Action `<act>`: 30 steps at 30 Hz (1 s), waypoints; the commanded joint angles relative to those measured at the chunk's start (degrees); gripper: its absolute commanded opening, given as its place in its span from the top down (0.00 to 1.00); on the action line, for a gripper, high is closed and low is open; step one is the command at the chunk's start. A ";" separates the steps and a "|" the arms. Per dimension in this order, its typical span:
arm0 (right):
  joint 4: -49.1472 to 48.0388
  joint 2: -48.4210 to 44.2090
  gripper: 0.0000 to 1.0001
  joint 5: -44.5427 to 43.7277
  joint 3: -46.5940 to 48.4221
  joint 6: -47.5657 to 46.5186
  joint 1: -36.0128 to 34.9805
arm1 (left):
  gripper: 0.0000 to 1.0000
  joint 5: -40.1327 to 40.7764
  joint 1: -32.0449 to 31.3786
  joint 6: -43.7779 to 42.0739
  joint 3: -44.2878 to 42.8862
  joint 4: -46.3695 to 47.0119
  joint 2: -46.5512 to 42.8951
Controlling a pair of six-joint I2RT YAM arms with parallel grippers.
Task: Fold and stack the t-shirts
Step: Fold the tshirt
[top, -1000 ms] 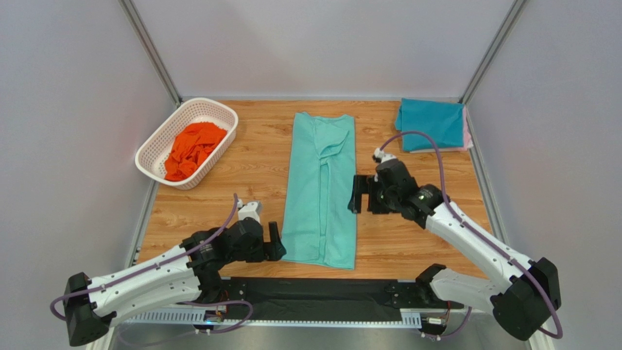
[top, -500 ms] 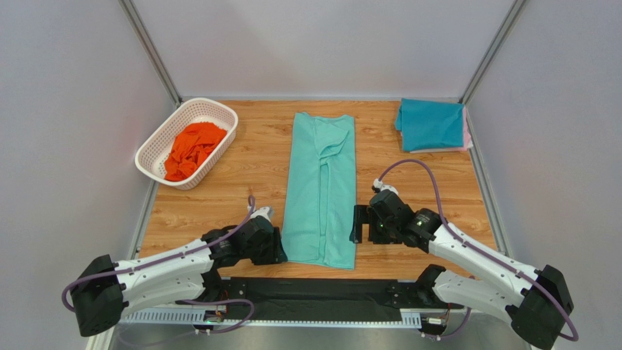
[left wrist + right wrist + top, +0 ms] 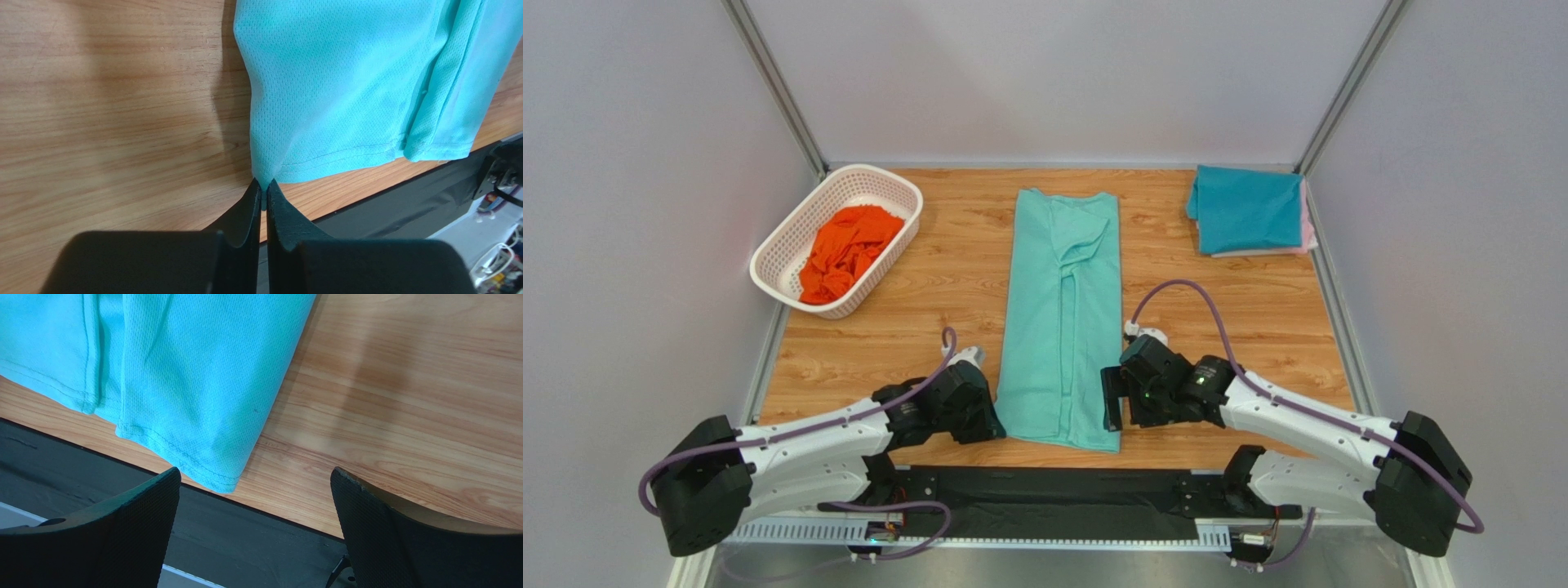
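A mint-green t-shirt (image 3: 1063,319), folded into a long strip, lies in the middle of the wooden table. My left gripper (image 3: 995,423) is at its near left corner. In the left wrist view the gripper (image 3: 264,187) is shut on that hem corner of the shirt (image 3: 331,92). My right gripper (image 3: 1112,398) stands open at the near right corner. In the right wrist view the shirt's (image 3: 196,373) corner lies between the spread fingers of the gripper (image 3: 255,473), touching neither. A folded teal t-shirt (image 3: 1247,208) rests on a pink one (image 3: 1308,227) at the back right. An orange t-shirt (image 3: 844,249) is crumpled in the basket.
The white perforated basket (image 3: 784,249) stands at the back left. A black strip (image 3: 1051,496) runs along the table's near edge, just in front of both grippers. Grey walls close in the table on three sides.
My left gripper has closed on the mint shirt's near left corner. The right arm has moved along the shirt's right edge to its near right corner, still open.
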State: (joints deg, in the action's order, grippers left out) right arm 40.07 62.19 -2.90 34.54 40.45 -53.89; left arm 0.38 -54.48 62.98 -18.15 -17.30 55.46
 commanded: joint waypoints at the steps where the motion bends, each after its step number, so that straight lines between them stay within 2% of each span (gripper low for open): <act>1: -3.16 1.61 0.08 -0.01 0.00 -0.72 -2.44 | 0.95 0.06 0.34 0.04 0.22 -0.36 -0.18; 3: -4.03 2.49 0.10 0.26 -0.09 -0.54 -4.46 | 1.00 -0.12 0.34 0.21 0.48 -0.46 -1.05; 10: -6.40 4.60 0.22 2.01 -1.58 1.30 -8.33 | 1.00 -2.58 0.34 1.70 1.71 -0.80 -2.99; 12: -7.20 5.30 0.27 2.02 -2.37 1.83 -8.69 | 1.00 -2.49 0.34 2.14 2.07 -0.89 -3.08; 14: -7.99 6.18 0.37 4.39 -2.73 2.27 -8.78 | 1.00 -2.49 0.34 2.76 2.59 -0.81 -3.17; 19: -10.37 7.59 0.51 4.74 -3.43 2.88 -9.22 | 1.00 -3.37 0.34 3.29 3.12 -0.81 -3.34; 20: -10.37 8.37 0.65 4.65 -3.43 3.06 -9.22 | 1.00 -3.54 0.34 3.38 3.04 -0.81 -3.52; 22: -10.28 8.82 0.78 4.74 -3.52 3.67 -9.74 | 1.00 -4.25 0.34 3.38 3.21 -1.07 -4.22; 23: -10.28 8.65 0.91 4.48 -3.61 3.85 -9.92 | 1.00 -4.51 0.34 3.64 3.30 -1.33 -4.57; 24: -10.28 8.47 0.97 4.04 -3.69 4.11 -10.18 | 1.00 -4.69 0.34 4.08 3.30 -2.81 -4.92; 26: -9.84 7.07 1.00 3.77 -3.87 4.99 -11.24 | 1.00 -5.13 0.25 5.30 3.65 -3.88 -6.59; 30: -8.70 3.64 1.00 4.30 -4.31 6.57 -13.61 | 1.00 -6.80 -0.71 5.75 5.14 -4.84 -10.80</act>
State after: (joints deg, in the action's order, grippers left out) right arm 31.79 68.90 1.58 30.57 44.84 -65.95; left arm -4.38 -54.48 67.18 -13.89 -19.97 46.98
